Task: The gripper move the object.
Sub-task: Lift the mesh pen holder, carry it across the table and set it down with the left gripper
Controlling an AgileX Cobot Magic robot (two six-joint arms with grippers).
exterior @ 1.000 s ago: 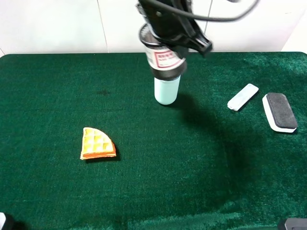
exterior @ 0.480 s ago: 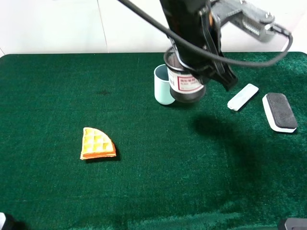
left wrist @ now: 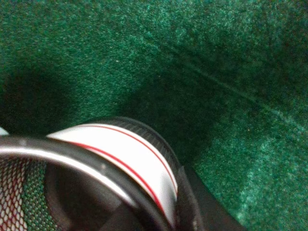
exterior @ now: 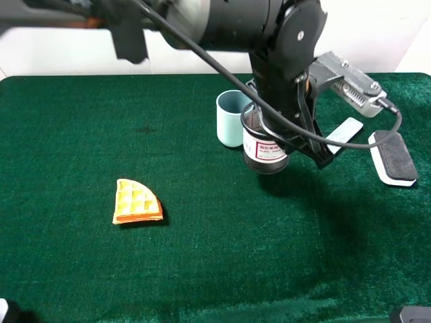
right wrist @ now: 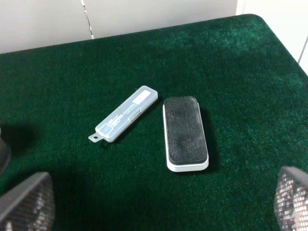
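The black wire-mesh pen cup (exterior: 264,145) with a white, red-printed label hangs upright in my left gripper (exterior: 293,132), which is shut on its rim. It is just right of and nearer than the light-blue cup (exterior: 231,119), low over the green cloth. I cannot tell whether its base touches. The left wrist view shows the cup's rim and label (left wrist: 120,154) close up, with a black finger (left wrist: 202,211) against its wall. My right gripper (right wrist: 163,202) is open and empty, with its mesh-patterned fingertips (right wrist: 26,202) wide apart, at the table's front right corner.
A waffle wedge (exterior: 137,201) lies at the front left. A clear plastic case (exterior: 345,133) (right wrist: 124,120) and a black-topped eraser (exterior: 394,157) (right wrist: 186,133) lie to the right of the pen cup. Green cloth (exterior: 202,269) covers the table.
My left arm carried the pen cup from high above the light-blue cup to the right, forward and down, to a spot beside that cup. The right gripper has not moved.
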